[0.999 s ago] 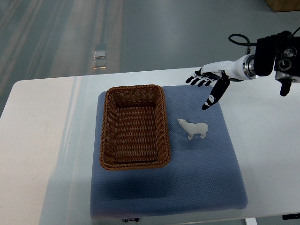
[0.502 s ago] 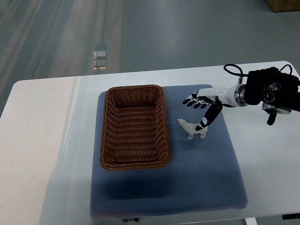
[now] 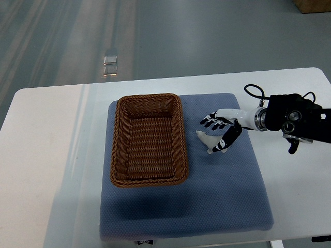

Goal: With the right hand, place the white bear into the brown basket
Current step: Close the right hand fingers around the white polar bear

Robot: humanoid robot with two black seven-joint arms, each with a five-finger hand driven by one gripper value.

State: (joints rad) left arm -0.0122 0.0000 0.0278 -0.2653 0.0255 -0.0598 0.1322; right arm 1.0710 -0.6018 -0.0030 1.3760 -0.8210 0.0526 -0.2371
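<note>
White bear [image 3: 210, 141] — under right hand [image 3: 219, 129], beside basket [image 3: 148, 139].

one white bear [image 3: 210, 141] — one brown basket [image 3: 148, 139] — one blue mat [image 3: 217, 191], one white table [image 3: 46, 170].

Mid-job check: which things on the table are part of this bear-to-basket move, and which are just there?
In the job:
white bear, on the pad beside the basket
brown basket, nothing in it
right hand, over the bear

Just there:
blue pad
white table
</note>
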